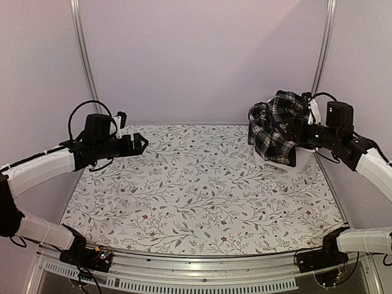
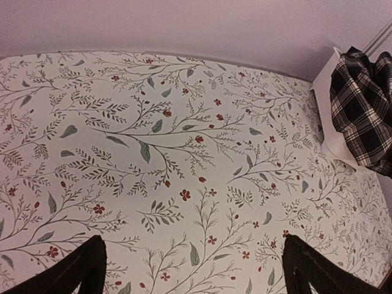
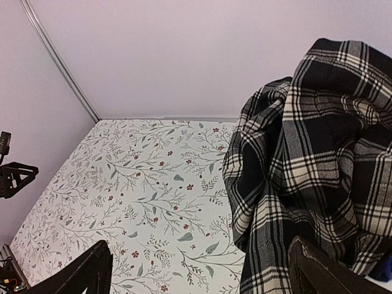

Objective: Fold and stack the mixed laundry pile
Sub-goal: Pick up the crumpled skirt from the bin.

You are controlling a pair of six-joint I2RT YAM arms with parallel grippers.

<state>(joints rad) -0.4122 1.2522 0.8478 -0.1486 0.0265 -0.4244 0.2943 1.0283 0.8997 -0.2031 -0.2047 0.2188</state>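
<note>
The laundry pile shows mostly as a black-and-white plaid garment (image 1: 277, 125) heaped in a white bin (image 1: 289, 160) at the back right of the table and spilling over its rim. The left wrist view has the plaid garment (image 2: 362, 113) and bin (image 2: 327, 125) at its far right. My right gripper (image 1: 301, 133) hovers open right beside the plaid garment (image 3: 318, 159), its right finger in front of the cloth and nothing between the fingers (image 3: 199, 269). A blue scrap (image 3: 384, 269) peeks out low beside it. My left gripper (image 1: 142, 144) hangs open over the table's left side, holding nothing (image 2: 193, 269).
A floral tablecloth (image 1: 196, 190) covers the table. Pale walls close in the back and both sides, with metal posts (image 1: 82, 55) in the back corners. A metal rail (image 1: 196, 269) carrying the arm bases runs along the near edge.
</note>
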